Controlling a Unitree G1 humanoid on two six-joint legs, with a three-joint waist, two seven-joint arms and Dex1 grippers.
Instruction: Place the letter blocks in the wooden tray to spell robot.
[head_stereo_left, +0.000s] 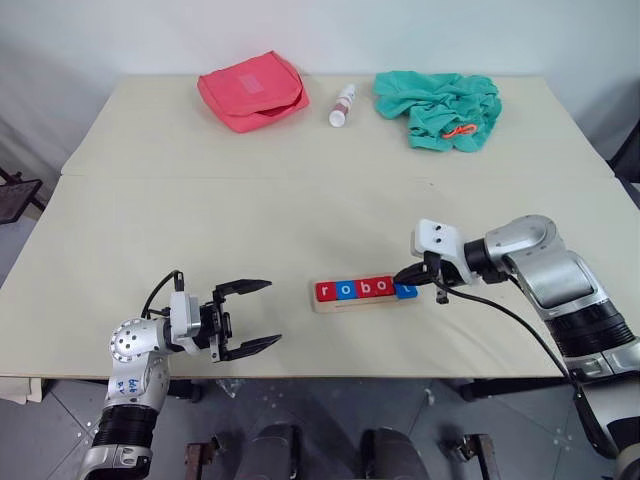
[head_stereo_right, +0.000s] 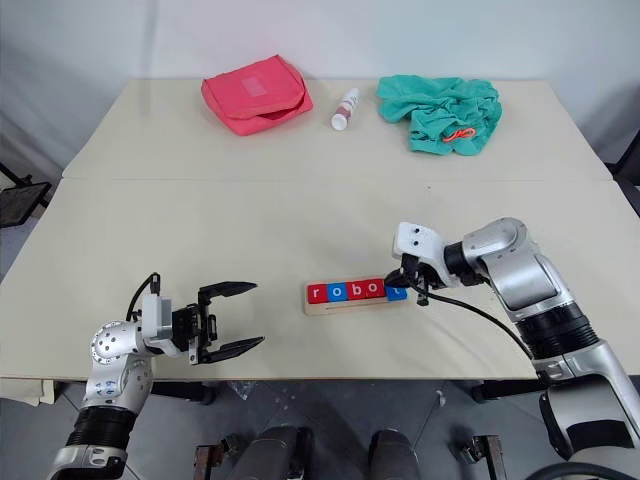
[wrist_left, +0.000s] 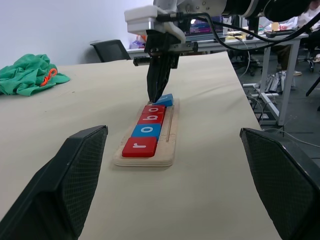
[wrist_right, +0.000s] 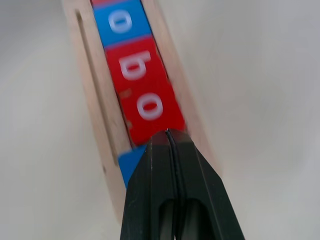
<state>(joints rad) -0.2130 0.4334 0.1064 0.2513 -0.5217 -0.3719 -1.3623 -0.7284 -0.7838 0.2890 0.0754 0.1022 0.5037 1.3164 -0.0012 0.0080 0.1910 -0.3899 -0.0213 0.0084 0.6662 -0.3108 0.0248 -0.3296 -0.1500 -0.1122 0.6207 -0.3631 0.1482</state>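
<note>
The wooden tray lies near the table's front edge, right of centre. In its groove sit four letter blocks in a row: red r, blue o, red b and red o. A fifth block, blue, lies tilted at the tray's right end, its letter hidden. My right gripper is shut, fingers pressed together with nothing between them, its tip over the blue block beside the last red o. My left gripper hangs open left of the tray, pointing toward it.
Along the far side of the table lie a pink pouch, a small white bottle and a crumpled teal cloth. The table's front edge runs just below the tray and my left gripper.
</note>
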